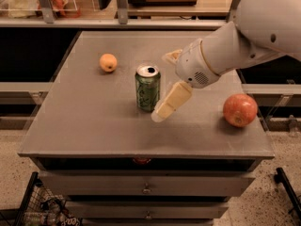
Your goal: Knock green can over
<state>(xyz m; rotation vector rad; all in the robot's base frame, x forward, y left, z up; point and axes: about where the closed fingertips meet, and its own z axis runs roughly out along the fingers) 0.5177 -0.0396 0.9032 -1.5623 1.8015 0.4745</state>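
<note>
Here the green can (147,89) stands upright near the middle of the grey table (94,126); its dark swirly lettering is too blurred to read. The gripper (163,86) hangs just right of it, spread wide, one pale finger (171,102) slanting down beside the can. An orange (108,62) and a red apple (240,110) lie well apart.

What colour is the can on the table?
The can is green with dark lettering, in camera view; the gripper is beside it.
</note>
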